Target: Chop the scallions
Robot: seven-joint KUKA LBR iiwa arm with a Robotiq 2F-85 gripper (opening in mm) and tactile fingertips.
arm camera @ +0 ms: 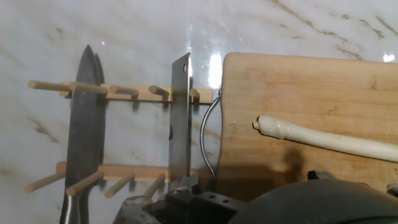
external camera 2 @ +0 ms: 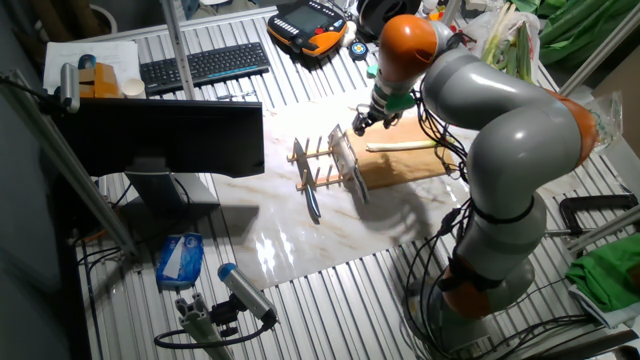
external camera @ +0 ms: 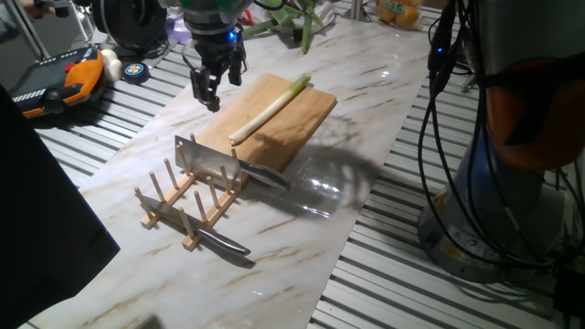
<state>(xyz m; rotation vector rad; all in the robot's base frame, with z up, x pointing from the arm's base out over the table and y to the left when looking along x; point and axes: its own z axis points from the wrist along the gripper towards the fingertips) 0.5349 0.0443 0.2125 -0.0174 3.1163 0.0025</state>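
The scallion lies whole and uncut across the wooden cutting board on the marble tabletop, its white root end pointing toward the wooden rack. The cleaver stands in that rack beside the board, and a slimmer knife rests in another slot. The gripper hangs above the near corner of the board, touching nothing; its fingers are parted. By this judgement the chopping has not begun: a blade must be taken first, then every cut remains.
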